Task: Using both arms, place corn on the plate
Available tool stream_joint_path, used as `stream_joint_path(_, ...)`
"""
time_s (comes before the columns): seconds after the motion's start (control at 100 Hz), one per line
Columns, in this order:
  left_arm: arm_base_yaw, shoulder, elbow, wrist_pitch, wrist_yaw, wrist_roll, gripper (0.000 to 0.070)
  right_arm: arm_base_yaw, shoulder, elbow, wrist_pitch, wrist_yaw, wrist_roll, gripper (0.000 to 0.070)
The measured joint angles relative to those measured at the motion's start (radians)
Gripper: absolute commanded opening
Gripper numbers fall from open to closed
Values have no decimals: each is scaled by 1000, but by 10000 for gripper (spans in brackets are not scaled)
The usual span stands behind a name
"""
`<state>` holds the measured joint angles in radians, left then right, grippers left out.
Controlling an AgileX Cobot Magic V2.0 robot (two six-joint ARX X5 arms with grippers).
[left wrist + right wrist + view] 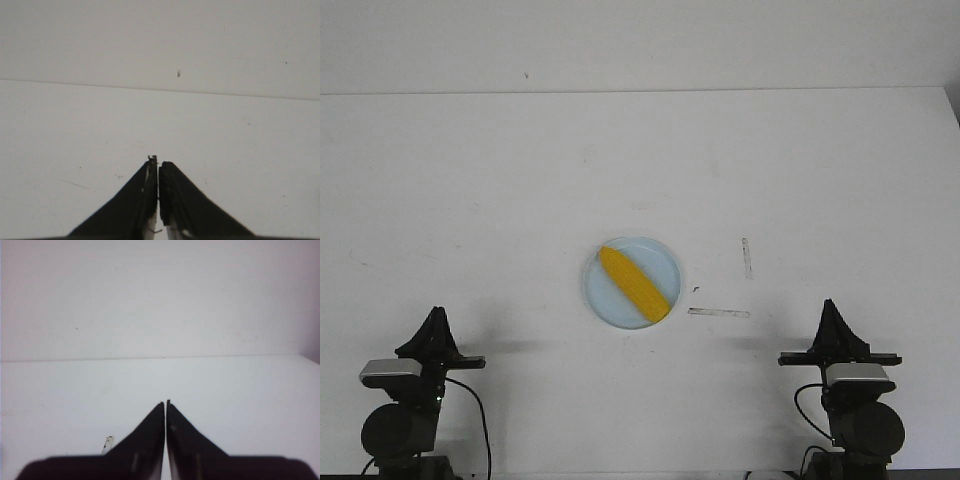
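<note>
The yellow corn (634, 283) lies diagonally on the pale blue plate (605, 297) in the middle of the white table. Both arms sit back near the table's front edge, well apart from the plate. My left gripper (438, 314) is at the front left, shut with nothing between its fingers; in the left wrist view the left gripper (158, 161) shows its black jaws pressed together over bare table. My right gripper (829, 304) is at the front right, also shut and holding nothing; in the right wrist view the right gripper (165, 402) shows closed jaws. Neither wrist view shows the corn or plate.
Two short strips of clear tape lie right of the plate, one lengthwise (719, 312) and one upright (747, 257). The table's far edge (640, 92) meets a white wall. A small tape piece (108, 443) shows beside the right jaws.
</note>
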<state>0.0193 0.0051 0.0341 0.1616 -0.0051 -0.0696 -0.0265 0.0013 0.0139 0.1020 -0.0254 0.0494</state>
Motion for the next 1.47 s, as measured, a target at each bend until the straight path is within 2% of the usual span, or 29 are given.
stream_joint_path(1.47, 0, 0, 0, -19, 0, 26, 1, 0, 0, 0, 0, 0, 0, 7)
